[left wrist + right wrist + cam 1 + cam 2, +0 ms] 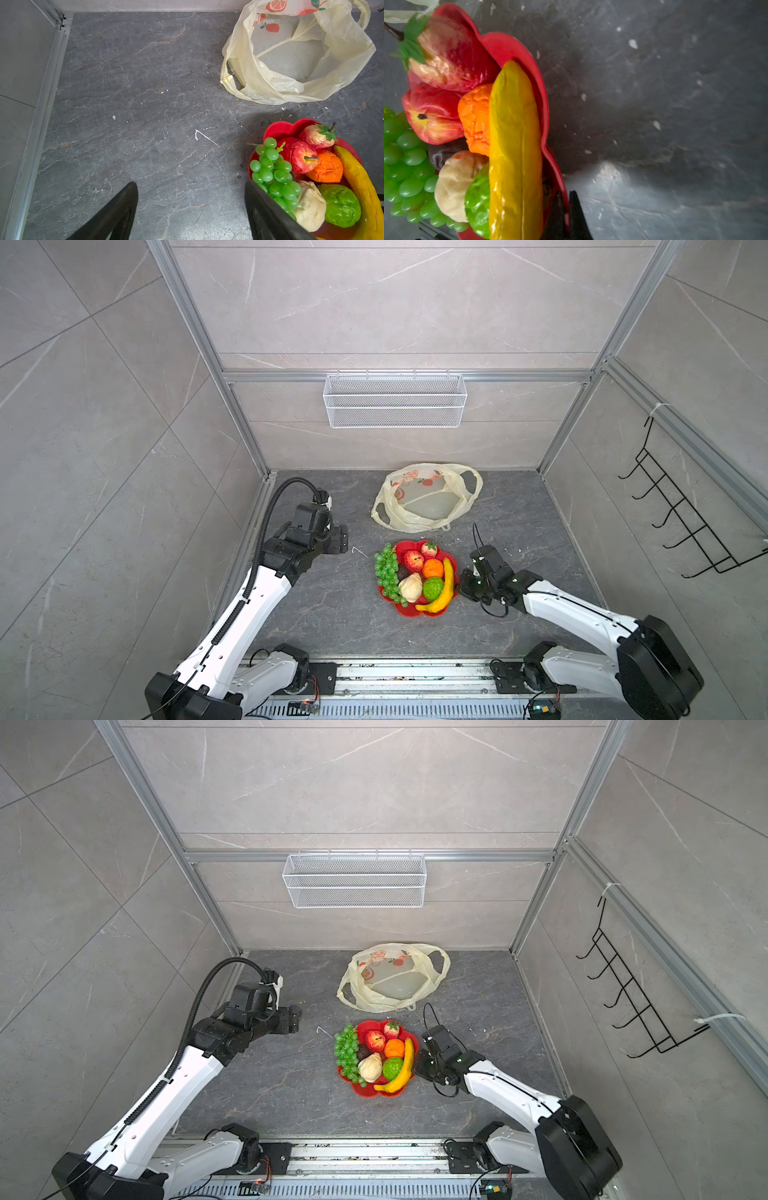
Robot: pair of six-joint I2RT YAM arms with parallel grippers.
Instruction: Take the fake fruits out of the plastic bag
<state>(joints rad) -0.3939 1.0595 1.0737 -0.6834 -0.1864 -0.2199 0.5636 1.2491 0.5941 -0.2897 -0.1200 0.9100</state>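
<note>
The plastic bag [428,497] [297,56] lies open at the back of the table, and no fruit shows inside it. The fake fruits are piled on a red flower-shaped plate [405,610]: banana [444,589], grapes [386,572], apple [413,561], strawberry [429,549], orange [433,568], green bumpy fruit [433,588], a cream one [410,587] and a dark brown one [402,573]. My right gripper [565,193] [460,585] is shut on the plate's rim [506,45] beside the banana [515,145]. My left gripper [190,184] [343,540] hangs open and empty, left of the plate.
A white wire basket [395,400] hangs on the back wall and a black hook rack [681,522] on the right wall. Aluminium frame posts [249,435] stand at the table's back corners. Grey table surface [324,605] lies between the left arm and the plate.
</note>
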